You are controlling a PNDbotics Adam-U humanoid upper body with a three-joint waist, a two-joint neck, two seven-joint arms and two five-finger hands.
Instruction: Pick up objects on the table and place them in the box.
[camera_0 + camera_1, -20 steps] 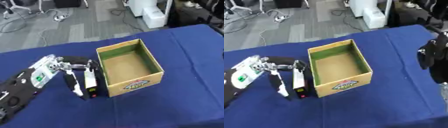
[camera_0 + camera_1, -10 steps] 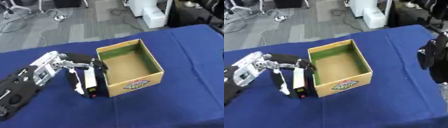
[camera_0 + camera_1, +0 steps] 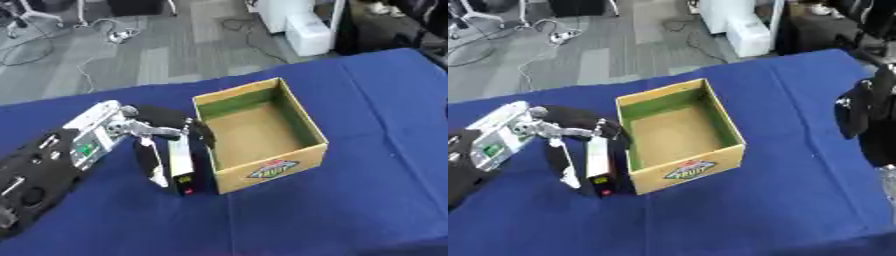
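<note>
Worktop (image 3: 350, 210): blue cloth cover, carries everything below; grey floor with cables beyond its far edge.

Box (image 3: 302, 127): open cardboard carton, green inner walls, bare brown bottom with nothing in it. Stands immediately to the right of the left robot hand, its left wall touching or almost touching the flat black item. A diamond-shaped label on the near face reads "FRUIT", as best it can be made out. Open top faces up, so loading from above should be possible.

Left robot hand (image 3: 144, 131): reaches in from the lower left on a black arm with a silver wrist section. Fingers and thumb are open round a flat black item, reaching round it from above and from the side away from the box.

Flat black item (image 3: 182, 169): slab-shaped, pale along its upper face, standing on edge with its lower end at or near the worktop. A small yellowish sticker and a red dot show on the near end; no writing legible. Still to be gripped on edge so that it can be lifted over the box wall and lowered inside.

Right robot hand (image 3: 859, 107): dark, far right of the box, well apart from it; fingers cannot be told.
</note>
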